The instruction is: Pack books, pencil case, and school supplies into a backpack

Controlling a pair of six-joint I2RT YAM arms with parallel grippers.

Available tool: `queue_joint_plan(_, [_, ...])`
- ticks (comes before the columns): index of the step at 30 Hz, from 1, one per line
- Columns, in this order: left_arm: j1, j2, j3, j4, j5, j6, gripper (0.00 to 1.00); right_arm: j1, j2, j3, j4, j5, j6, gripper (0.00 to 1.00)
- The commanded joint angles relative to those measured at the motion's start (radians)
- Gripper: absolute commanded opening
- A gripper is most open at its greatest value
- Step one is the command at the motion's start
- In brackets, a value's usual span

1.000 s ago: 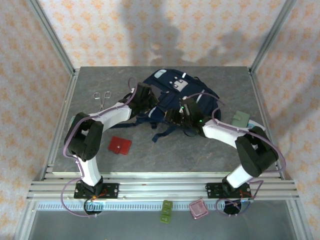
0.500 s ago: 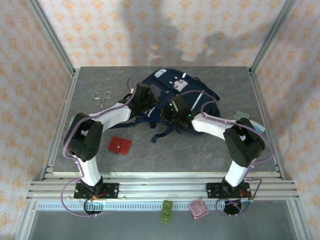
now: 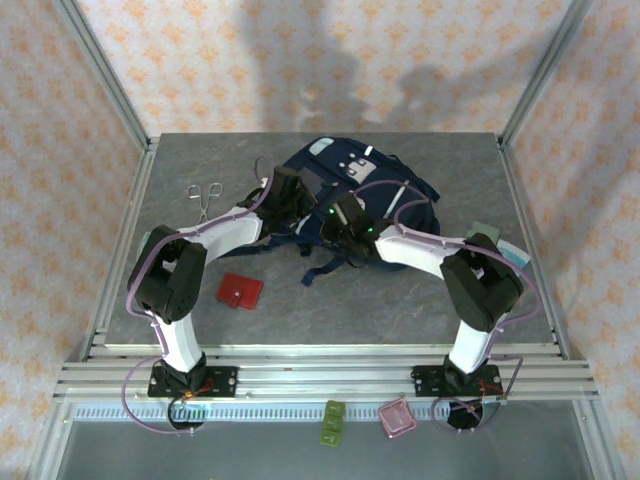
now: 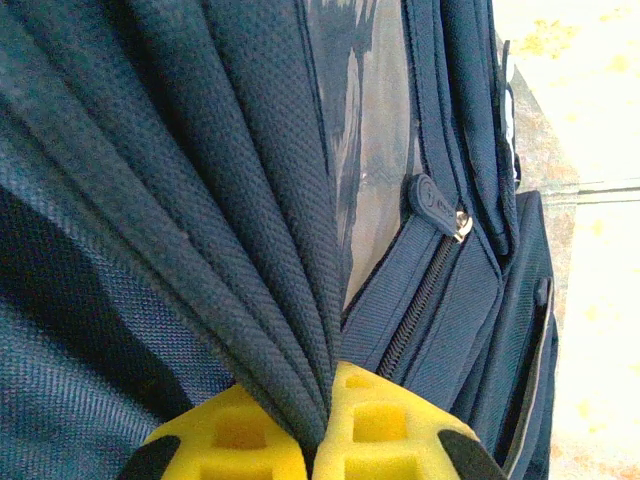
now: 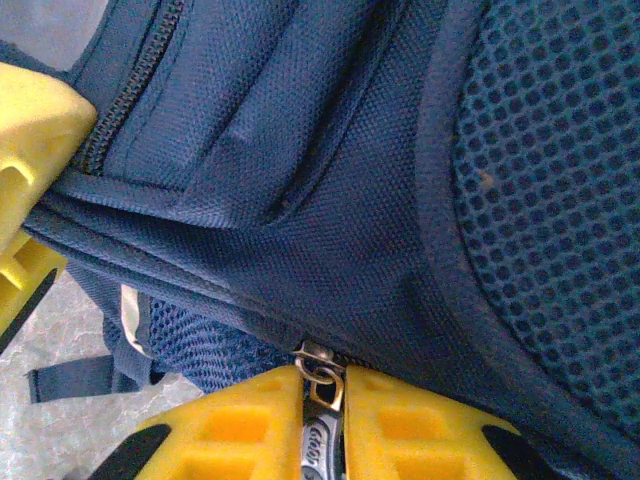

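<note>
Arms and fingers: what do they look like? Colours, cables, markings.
Left arm and right arm: white links, chunky black joint housings. A lilac cable loops along each. Small green lights glow near the right wrist. Left fingers are yellow blocks with square recesses and black outer corners; right fingers are the same.

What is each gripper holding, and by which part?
The left gripper pinches a fold of backpack fabric; the right gripper is shut on its zipper pull.

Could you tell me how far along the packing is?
Done: nothing looks packed. In hand: the left gripper pinches a fold of the backpack while the right gripper grips its zipper pull. Left: opening it and packing; the red square item lies on the table.
</note>
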Motion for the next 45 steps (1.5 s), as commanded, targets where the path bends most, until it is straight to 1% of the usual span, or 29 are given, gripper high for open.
queue_joint_plan(1, [-0.036, -0.036, 0.008, 0.077, 0.100, -0.016, 0.00, 0.021, 0.056, 0.058, -0.026, 0.125, -0.011, 0.07])
queue_joint_plan(5, [-0.036, -0.036, 0.011, 0.064, 0.092, -0.007, 0.00, 0.049, 0.074, 0.095, -0.089, 0.208, -0.011, 0.00])
queue_joint_plan(12, [-0.024, -0.036, 0.006, 0.069, 0.081, -0.003, 0.00, 0.053, 0.052, 0.074, -0.110, 0.214, -0.012, 0.00])
queue_joint_plan(16, [-0.004, -0.039, 0.005, 0.052, 0.055, 0.019, 0.00, 0.051, 0.025, 0.069, -0.159, 0.227, -0.051, 0.00])
queue_joint_plan(19, [0.017, -0.045, 0.000, 0.032, 0.024, 0.043, 0.00, 0.037, -0.006, 0.048, -0.196, 0.209, -0.083, 0.00])
queue_joint_plan(24, [0.050, -0.053, -0.012, 0.027, 0.016, 0.061, 0.00, 0.000, -0.062, -0.019, -0.244, 0.204, -0.127, 0.00])
queue_joint_plan(37, [0.082, -0.055, -0.013, 0.004, -0.006, 0.089, 0.00, -0.098, -0.195, -0.145, -0.342, 0.295, -0.209, 0.00])
queue_joint_plan(43, [0.097, -0.048, -0.001, -0.002, -0.006, 0.098, 0.00, -0.120, -0.223, -0.177, -0.378, 0.322, -0.234, 0.00])
queue_joint_plan(45, [0.097, -0.047, -0.001, -0.001, -0.004, 0.098, 0.00, -0.121, -0.222, -0.182, -0.375, 0.310, -0.241, 0.00])
